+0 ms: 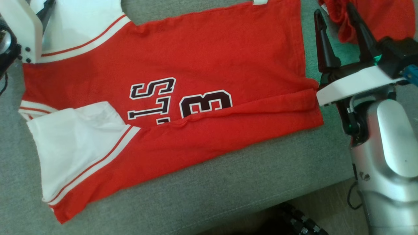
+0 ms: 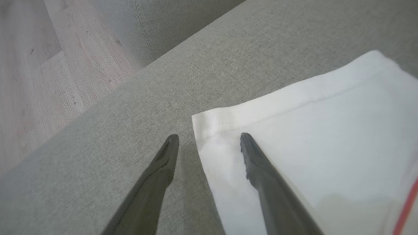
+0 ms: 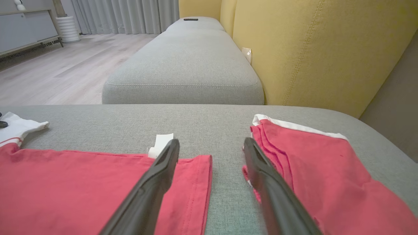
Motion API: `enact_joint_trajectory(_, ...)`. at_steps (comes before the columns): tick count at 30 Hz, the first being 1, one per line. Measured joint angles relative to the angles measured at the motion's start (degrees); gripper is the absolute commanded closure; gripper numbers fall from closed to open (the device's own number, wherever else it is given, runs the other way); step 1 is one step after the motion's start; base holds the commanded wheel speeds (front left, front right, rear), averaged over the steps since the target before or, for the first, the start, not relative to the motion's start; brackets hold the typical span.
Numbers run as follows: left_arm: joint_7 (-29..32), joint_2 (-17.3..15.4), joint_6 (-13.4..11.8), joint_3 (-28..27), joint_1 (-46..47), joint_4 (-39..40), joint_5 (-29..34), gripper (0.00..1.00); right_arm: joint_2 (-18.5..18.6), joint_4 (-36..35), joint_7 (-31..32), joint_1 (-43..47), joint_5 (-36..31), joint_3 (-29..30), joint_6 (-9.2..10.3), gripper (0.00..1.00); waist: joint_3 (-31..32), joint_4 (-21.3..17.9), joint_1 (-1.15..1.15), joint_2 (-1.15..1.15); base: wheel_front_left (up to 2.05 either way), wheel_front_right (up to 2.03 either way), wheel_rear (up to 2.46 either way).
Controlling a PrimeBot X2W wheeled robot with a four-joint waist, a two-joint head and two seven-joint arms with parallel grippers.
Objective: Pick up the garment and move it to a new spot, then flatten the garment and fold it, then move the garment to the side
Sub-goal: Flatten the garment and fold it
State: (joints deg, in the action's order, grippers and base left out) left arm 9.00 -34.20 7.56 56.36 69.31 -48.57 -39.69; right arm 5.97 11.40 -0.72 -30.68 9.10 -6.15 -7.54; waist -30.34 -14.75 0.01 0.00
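Quiet living room
A grey upholstered seat (image 3: 183,62) meets a yellow backrest (image 3: 310,49); pale wood floor (image 3: 49,75) runs to grey curtains (image 3: 130,16).

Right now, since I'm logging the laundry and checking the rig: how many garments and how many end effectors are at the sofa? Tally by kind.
Garments: 2 (red-and-white jersey, second red garment)
End effectors: 2 (left end effector, right end effector, both open)
Total: 4
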Motion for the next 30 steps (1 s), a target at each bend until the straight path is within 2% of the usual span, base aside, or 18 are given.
enact_joint_trajectory(8, 3.1, -0.1, 0.0, 4.2, 1.5, -0.5, -8.4, 0.00, 0.0, 0.7, -0.3, -0.8, 0.0, 0.4, 0.00, 0.00, 0.0, -0.5, -0.01, 0.00, 0.00, 0.00, 0.00)
enact_joint_trajectory(9, 3.7, -0.1, 0.0, 4.5, 1.5, 0.0, -9.9, 0.56, 0.0, 0.7, -0.3, -0.8, 0.0, 0.5, 0.00, 0.00, 0.1, -0.4, -0.01, 0.00, 0.00, 0.00, 0.00)
enact_joint_trajectory(10, 4.1, -0.1, 0.0, 5.1, 1.5, 0.5, -11.1, 1.00, 0.1, 0.7, -0.3, -0.8, 0.0, 0.7, 0.00, 0.00, 0.2, -0.3, -0.01, 0.00, 0.00, 0.00, 0.00)
enact_joint_trajectory(14, 3.0, -0.1, 0.0, 7.8, 1.5, 1.4, -13.0, 1.00, 0.2, 0.9, -0.3, -0.8, -0.1, 0.9, 0.00, 0.00, 0.9, 0.5, -0.01, 0.00, 0.00, 0.00, 0.00)
enact_joint_trajectory(19, -3.7, 0.4, 0.0, 9.6, 1.3, 0.4, -12.8, 1.00, 1.5, 1.8, -0.2, -0.8, -0.1, 0.9, 0.00, 0.00, 2.8, 1.9, -0.01, 0.00, 0.00, 0.00, 0.00)
enact_joint_trajectory(24, -12.2, 3.1, 0.0, 9.7, 1.3, -0.7, -11.0, 1.00, 4.0, 2.9, 0.9, -0.9, 0.2, 0.8, 0.00, 0.00, 5.2, 4.7, -0.02, 0.00, 0.00, 0.00, 0.00)
enact_joint_trajectory(30, -18.8, 6.1, -0.6, 10.2, 1.1, 1.2, -9.3, 1.00, 8.2, 7.1, 3.1, -2.9, 0.5, 1.1, 0.00, 0.00, 7.9, 9.5, -0.02, 0.00, 0.00, 0.00, 0.00)
